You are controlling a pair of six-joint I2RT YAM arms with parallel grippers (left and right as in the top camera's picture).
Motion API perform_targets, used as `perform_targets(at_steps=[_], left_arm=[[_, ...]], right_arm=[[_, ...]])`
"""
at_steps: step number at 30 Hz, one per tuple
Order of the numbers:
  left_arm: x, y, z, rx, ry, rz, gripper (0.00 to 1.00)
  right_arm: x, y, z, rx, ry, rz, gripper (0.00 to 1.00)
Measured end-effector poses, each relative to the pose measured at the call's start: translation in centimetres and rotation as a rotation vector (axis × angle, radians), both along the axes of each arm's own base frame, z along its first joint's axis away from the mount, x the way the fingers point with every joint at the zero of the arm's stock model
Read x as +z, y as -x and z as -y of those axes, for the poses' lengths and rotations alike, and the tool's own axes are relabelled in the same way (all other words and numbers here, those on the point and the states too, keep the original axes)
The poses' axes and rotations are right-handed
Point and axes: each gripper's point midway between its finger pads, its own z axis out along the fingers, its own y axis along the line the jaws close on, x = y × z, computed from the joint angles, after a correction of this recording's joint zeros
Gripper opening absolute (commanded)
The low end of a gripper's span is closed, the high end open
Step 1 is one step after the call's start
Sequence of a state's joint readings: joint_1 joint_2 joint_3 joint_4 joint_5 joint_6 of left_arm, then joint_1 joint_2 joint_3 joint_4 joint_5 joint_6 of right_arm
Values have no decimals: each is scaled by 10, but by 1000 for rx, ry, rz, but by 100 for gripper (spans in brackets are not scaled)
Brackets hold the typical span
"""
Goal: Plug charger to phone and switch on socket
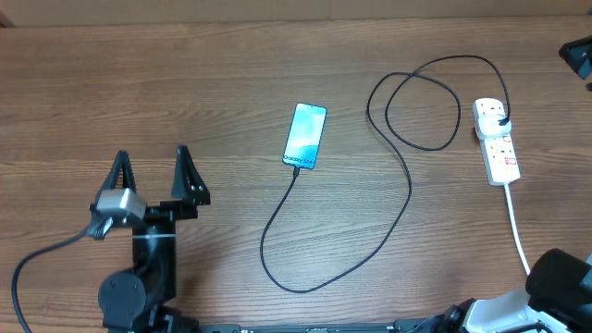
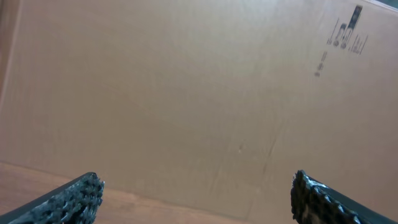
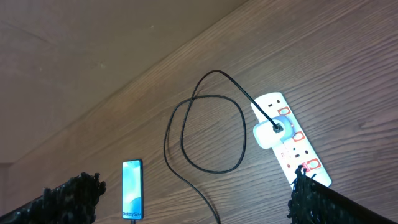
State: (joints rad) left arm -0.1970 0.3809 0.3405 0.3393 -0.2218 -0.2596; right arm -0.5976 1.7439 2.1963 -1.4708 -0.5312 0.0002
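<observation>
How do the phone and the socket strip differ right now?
The phone shows a lit cyan screen with dark edges; the socket strip is white with red switch marks. The phone lies centrally; the socket strip sits far right. The charger cable meets the phone at its near end, but enters the socket strip through a plug at its far end. Both lie flat on the table, joined by that cable.

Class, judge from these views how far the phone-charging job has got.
Done, it seems: the charger meets the phone at its bottom edge, and its plug sits in the socket. In hand: nothing; left hand and right hand hang open. Left: possibly the switch, state unreadable.
</observation>
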Motion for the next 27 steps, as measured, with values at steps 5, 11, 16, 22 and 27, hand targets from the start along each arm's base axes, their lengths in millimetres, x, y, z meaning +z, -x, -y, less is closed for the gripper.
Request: perform_targets(at_steps=[5, 11, 16, 22, 27], left_arm=[[-4, 17, -4, 2, 14, 54, 100], [-3, 39, -8, 2, 31, 144, 100], [-2, 52, -14, 14, 46, 209, 100], [-23, 43, -19, 38, 63, 167, 100], [-53, 31, -23, 52, 77, 104, 100]], right_arm=[[0, 0, 0, 0, -1, 0, 100], [0, 0, 0, 0, 0, 1, 100], [0, 0, 0, 0, 0, 1, 100], [0, 0, 0, 0, 0, 1, 100], [0, 0, 0, 0, 0, 1, 100]])
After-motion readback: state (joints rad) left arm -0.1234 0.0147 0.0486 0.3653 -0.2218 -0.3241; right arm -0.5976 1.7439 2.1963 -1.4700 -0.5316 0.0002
